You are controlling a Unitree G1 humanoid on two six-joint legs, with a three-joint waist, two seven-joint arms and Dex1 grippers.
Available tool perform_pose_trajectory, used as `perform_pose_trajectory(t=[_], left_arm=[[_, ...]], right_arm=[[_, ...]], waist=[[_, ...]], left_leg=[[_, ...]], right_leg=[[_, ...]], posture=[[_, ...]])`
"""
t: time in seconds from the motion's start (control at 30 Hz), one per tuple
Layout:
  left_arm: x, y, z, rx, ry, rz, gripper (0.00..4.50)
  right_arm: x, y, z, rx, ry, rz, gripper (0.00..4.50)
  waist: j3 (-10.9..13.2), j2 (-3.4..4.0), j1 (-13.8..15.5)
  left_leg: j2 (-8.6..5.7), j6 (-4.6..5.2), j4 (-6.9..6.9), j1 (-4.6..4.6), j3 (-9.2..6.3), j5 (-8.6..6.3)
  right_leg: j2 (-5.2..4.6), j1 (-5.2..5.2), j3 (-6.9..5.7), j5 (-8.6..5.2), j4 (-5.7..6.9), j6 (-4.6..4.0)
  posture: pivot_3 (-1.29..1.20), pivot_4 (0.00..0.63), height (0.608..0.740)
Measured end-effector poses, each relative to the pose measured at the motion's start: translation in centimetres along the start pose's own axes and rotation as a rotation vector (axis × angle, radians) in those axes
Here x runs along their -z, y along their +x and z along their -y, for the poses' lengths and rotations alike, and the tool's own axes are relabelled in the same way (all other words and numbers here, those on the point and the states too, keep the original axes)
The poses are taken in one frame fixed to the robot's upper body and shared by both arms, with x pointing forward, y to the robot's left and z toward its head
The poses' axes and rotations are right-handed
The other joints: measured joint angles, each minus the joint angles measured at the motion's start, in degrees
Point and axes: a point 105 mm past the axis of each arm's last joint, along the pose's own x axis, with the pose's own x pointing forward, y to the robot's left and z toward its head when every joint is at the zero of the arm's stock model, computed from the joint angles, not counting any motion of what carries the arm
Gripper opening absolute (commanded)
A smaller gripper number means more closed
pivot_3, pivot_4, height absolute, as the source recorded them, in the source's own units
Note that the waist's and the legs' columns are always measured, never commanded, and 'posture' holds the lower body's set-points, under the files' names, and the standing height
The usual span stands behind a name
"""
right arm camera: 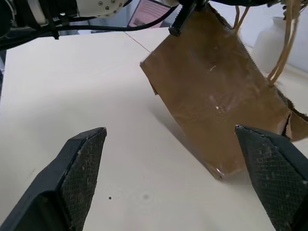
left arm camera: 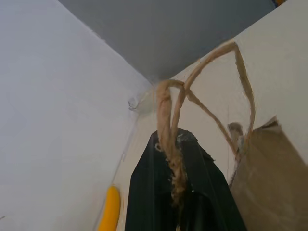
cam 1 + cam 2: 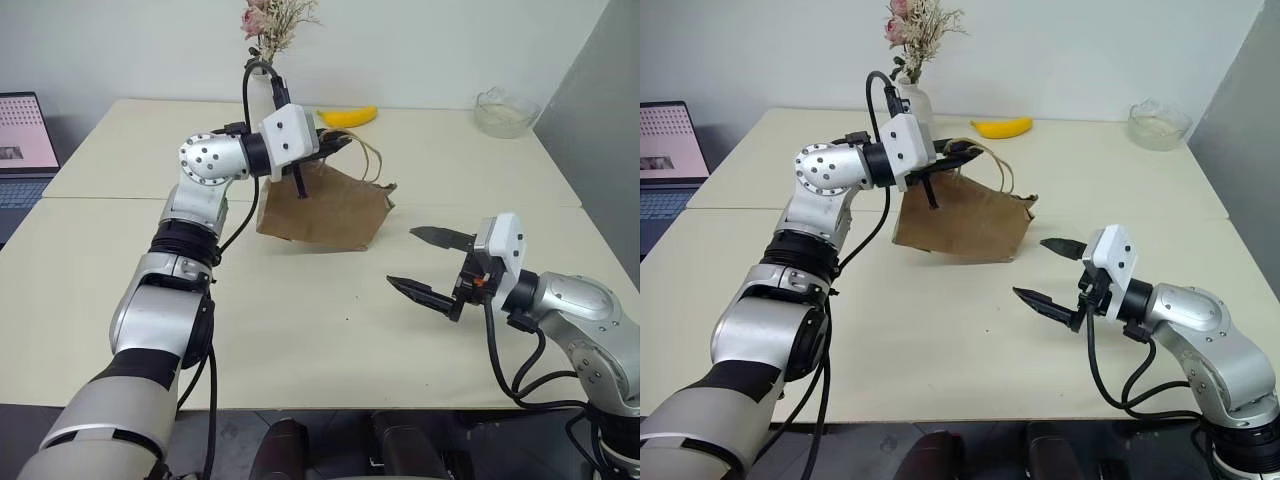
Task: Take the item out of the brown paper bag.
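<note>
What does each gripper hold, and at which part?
The left gripper is shut on the paper bag, by its cord handles. The right gripper is open and holds nothing.

Brown paper bag [image 3: 325, 210] with tan cord handles [image 2: 192, 96], yellow banana [image 3: 349, 117], black-fingered left end effector [image 3: 335, 142], cream table [image 3: 300, 320]

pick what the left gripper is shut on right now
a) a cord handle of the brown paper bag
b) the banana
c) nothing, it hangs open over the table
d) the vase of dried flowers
a: the left gripper has its black fingers closed on a twisted cord handle of the brown paper bag, with the banana lying apart behind it.
</note>
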Motion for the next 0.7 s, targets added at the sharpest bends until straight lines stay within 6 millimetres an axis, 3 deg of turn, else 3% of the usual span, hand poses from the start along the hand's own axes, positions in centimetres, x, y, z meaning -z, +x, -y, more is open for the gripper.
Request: perform_pose_trajectory(t=[0.57,0.7], left_arm=[[1.6,-0.7,0.9,-0.012,-0.034,-0.048,0.04],[1.9,-1.0,0.9,-0.012,-0.036,-0.059,0.95]], right_arm=[[-0.2,0.2,0.3,0.006,-0.001,-0.010,4.50],[-0.1,0.3,0.3,0.004,0.005,-0.016,4.50]], waist=[[0.0,0.00,0.0],[0.0,-0.01,0.0]], left_leg=[[0.01,0.00,0.08,0.00,-0.03,0.00],[0.01,0.00,0.09,0.00,-0.04,0.00]], right_leg=[[0.01,0.01,-0.02,0.01,0.07,0.00],[0.01,0.02,-0.02,0.01,0.08,0.00]], posture=[[0.00,0.150,0.740],[0.00,0.150,0.740]])
